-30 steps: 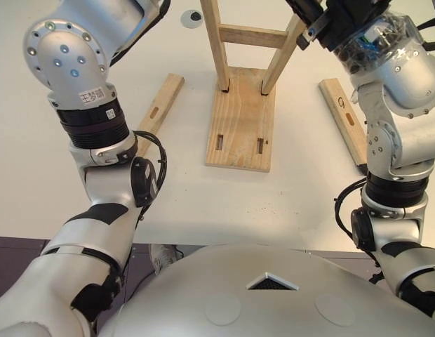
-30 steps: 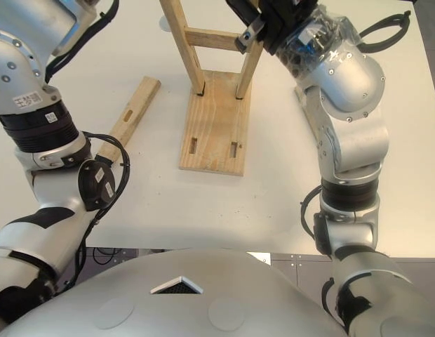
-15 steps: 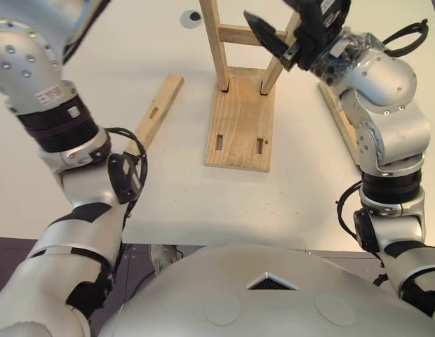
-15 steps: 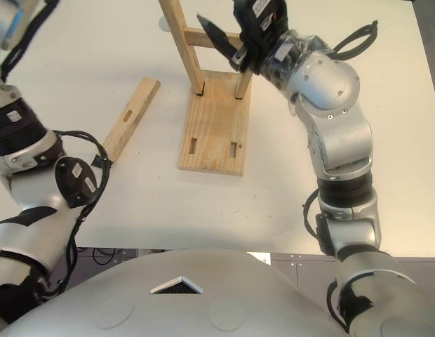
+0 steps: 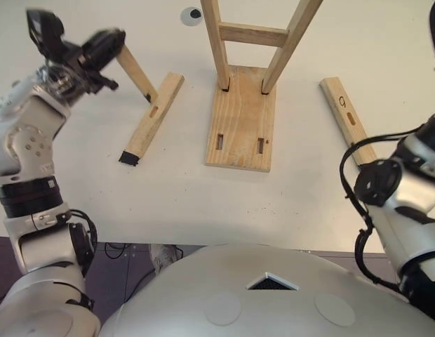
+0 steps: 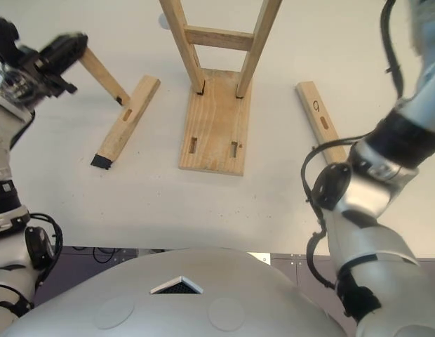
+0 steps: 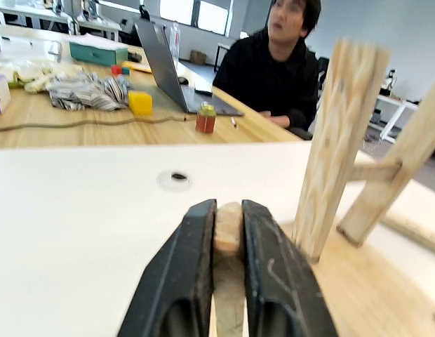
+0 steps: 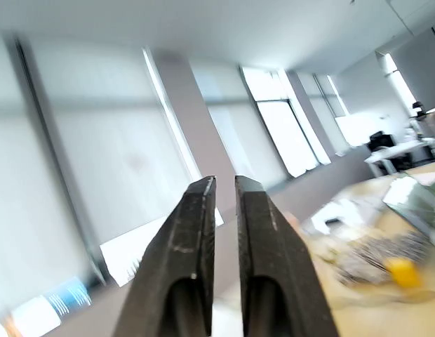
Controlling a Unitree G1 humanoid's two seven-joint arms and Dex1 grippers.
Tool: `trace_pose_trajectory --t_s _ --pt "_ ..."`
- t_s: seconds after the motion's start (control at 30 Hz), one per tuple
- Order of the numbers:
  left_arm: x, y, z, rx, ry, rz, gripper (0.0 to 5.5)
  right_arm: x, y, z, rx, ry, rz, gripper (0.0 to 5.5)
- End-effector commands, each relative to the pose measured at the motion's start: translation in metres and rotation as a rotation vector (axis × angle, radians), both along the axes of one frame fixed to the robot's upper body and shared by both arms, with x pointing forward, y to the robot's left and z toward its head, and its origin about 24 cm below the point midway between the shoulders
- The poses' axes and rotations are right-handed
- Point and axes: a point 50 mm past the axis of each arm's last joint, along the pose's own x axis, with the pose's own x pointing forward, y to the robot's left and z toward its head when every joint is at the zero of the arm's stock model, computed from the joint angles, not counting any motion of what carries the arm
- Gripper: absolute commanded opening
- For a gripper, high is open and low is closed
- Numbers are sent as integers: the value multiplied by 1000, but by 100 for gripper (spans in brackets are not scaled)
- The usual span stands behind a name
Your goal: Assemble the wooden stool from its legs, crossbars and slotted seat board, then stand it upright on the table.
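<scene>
The slotted seat board point(image 5: 238, 130) lies flat mid-table. Two legs joined by a crossbar point(image 5: 252, 34) stand upright in its far slots; the two near slots are bare. A loose leg point(image 5: 153, 116) with a black tip lies left of the board, and another loose leg point(image 5: 347, 116) lies to the right. My left gripper point(image 5: 109, 50) hangs above the table's left side, shut on the upper end of a short crossbar point(image 5: 139, 76). That crossbar slants down and meets the left leg near a slot. Its end point(image 7: 228, 226) sits between the fingers of my left gripper point(image 7: 228, 207). My right gripper point(image 8: 224, 184) is raised toward the ceiling, shut on nothing.
A small round disc with a dark centre point(image 5: 195, 15) sits at the table's far edge. The table's front edge point(image 5: 238, 242) runs close to my body. Beyond the table stands another desk with a laptop point(image 7: 168, 67) and clutter.
My right gripper has left the upright frame's right leg and swung up out of the head views. My left arm has swung out left, uncovering the left leg and the held crossbar.
</scene>
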Motion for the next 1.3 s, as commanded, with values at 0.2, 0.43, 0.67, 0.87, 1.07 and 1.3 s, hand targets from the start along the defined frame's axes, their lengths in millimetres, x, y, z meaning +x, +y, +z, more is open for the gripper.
trace_pose_trajectory --t_s 0.2,0.43,0.67,0.87,1.07,1.3 --pt "-18 19 -21 -79 -9 107 38 16 -9 -17 -45 128 -13 0" --pt "-14 15 -20 -152 -40 128 38 19 -5 -26 -79 151 -5 0" --pt "-13 9 -31 -93 -11 105 38 20 -3 -30 -99 164 -13 0" --pt "-24 1 -52 49 -57 128 38 17 -2 -34 -137 161 -32 0" --pt "-34 -29 -100 -6 7 149 38 17 4 -44 -184 177 -40 0" --pt "-27 -45 -117 117 42 96 38 18 6 -55 -193 220 -63 0"
